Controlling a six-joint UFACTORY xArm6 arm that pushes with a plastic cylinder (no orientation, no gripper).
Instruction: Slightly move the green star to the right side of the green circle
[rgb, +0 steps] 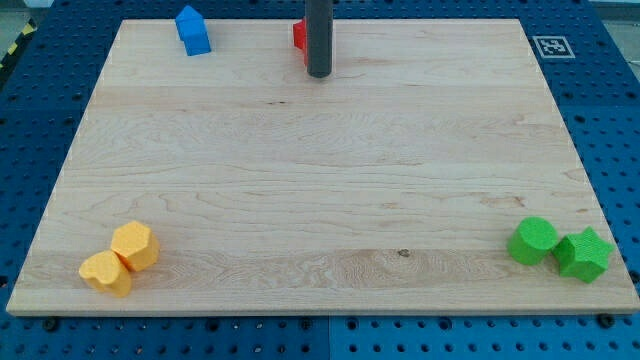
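The green star (583, 254) lies at the view's bottom right corner of the wooden board (320, 170). It touches the right side of the green circle (533, 241). My tip (319, 73) is at the view's top centre, far from both green blocks. The rod partly hides a red block (299, 37) just to its left.
A blue block (193, 30) sits at the view's top left. Two yellow blocks (134, 246) (106, 272) touch each other at the view's bottom left. A fiducial marker (549, 46) is at the board's top right corner. A blue perforated table surrounds the board.
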